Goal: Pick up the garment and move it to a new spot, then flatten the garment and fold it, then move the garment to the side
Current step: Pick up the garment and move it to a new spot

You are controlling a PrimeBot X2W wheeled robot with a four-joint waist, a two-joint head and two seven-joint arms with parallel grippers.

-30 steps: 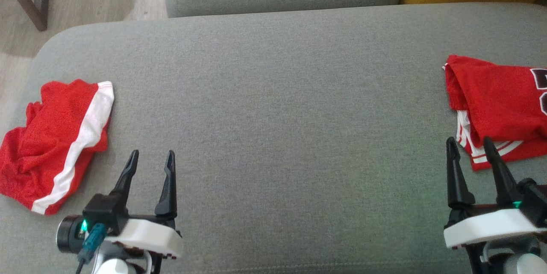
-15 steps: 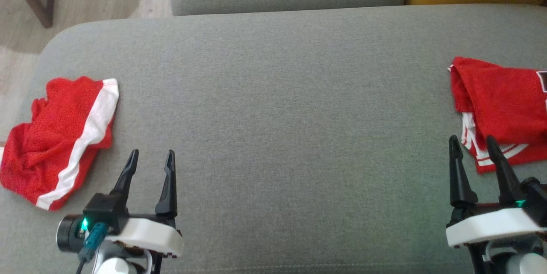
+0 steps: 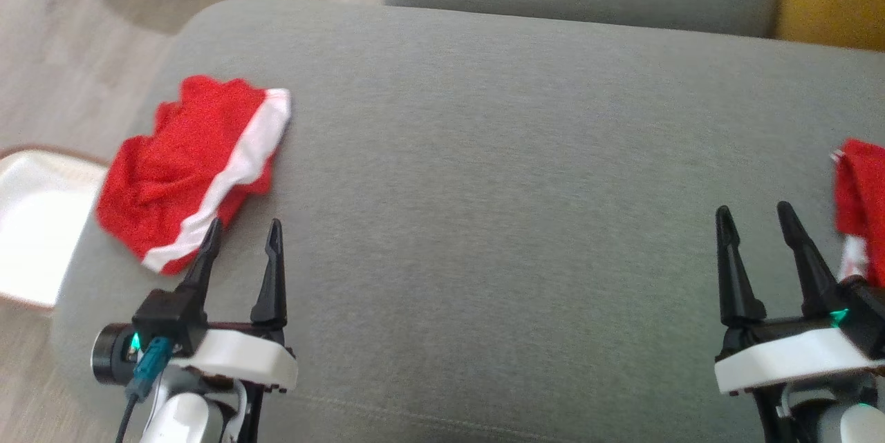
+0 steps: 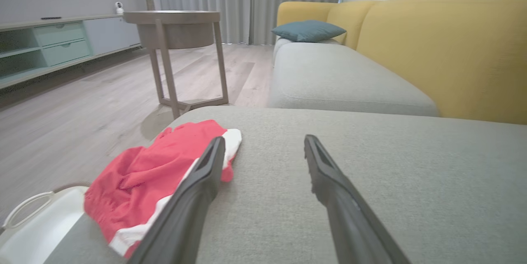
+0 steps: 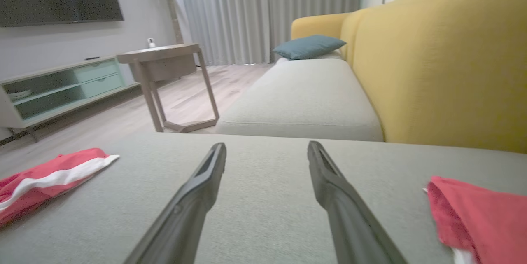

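Left jaws apart, holding nothing, low over the grey seat cushion (image 3: 498, 173). Right jaws apart too, also holding nothing, over the same cushion, well apart from the left pair. Red garment with white stripe (image 3: 197, 166) lies crumpled on the cushion, just ahead of the left jaws and off to their left, near the cushion's left edge. In the head view the left-hand finger (image 3: 207, 256) of the left jaws overlaps the garment's near hem; contact cannot be told. In the left wrist view that same finger crosses in front of the white stripe, with the other finger over bare cushion. The stretch of cushion between the two pairs of jaws is bare fabric. Second red garment (image 3: 861, 194), with white trim at its lower edge, lies on the cushion just to the right of the right jaws and slightly ahead, cut off by the frame edge. White tray (image 3: 38, 222) sits lower, on the wood floor (image 3: 62, 49), left of the left jaws and beyond the cushion's edge. Further ahead of both pairs are another grey seat (image 4: 341, 78), a yellow sofa back (image 4: 444, 50), a teal pillow (image 4: 308, 30) and a round side table (image 4: 177, 25).
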